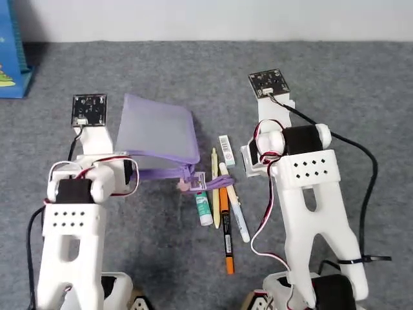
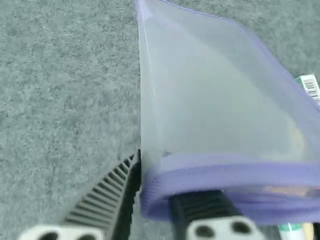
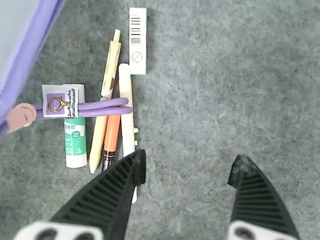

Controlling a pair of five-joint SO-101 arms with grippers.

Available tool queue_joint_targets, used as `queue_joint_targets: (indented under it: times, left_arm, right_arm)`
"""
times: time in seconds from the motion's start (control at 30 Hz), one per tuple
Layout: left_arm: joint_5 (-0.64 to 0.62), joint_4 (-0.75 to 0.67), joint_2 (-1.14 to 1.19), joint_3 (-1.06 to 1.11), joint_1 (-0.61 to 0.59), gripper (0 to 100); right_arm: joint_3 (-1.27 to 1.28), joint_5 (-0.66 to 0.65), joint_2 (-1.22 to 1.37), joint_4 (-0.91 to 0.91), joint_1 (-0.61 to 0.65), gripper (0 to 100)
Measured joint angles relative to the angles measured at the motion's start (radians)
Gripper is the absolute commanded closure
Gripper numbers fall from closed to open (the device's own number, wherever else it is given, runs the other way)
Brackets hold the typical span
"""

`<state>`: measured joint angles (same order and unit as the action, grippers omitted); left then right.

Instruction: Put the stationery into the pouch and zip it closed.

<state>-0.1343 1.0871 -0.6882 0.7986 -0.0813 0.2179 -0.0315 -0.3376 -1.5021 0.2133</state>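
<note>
high view, near corner of pouch hidden under left arm, left claw clamped on its purple edge, right claw spread wide, pens lying just beside pouch, grey felt surface, blue box cut off at corner

A robotics test bench in a plain workroom, it seems; the table wears grey felt-like matting against a bare white wall; a white left arm and right arm trail exposed cables; stationery lies between them; a blue box stands at the far corner.
</note>
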Motion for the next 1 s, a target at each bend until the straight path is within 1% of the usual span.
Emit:
queue_joint_targets:
  times: [0.27, 0.4, 0.77, 0.87, 1.0]
  left_arm:
    - [0.0, 0.002, 0.009, -0.018, 0.0, 99]
    - [-0.009, 0.094, 0.011, -0.104, 0.0, 99]
    - [-0.023, 0.474, 0.017, -0.512, 0.0, 99]
    - [-0.023, 0.522, 0.017, -0.557, 0.002, 99]
    - [-0.023, 0.523, 0.017, -0.578, 0.002, 99]
  right_arm:
    - [0.0, 0.0, 0.0, 0.0, 0.002, 72.4]
    - [0.0, 0.0, 0.0, 0.0, 0.003, 72.4]
    - [0.0, 0.0, 0.0, 0.0, 0.003, 72.4]
    - [0.0, 0.0, 0.0, 0.0, 0.003, 72.4]
    - [0.0, 0.0, 0.0, 0.0, 0.003, 72.5]
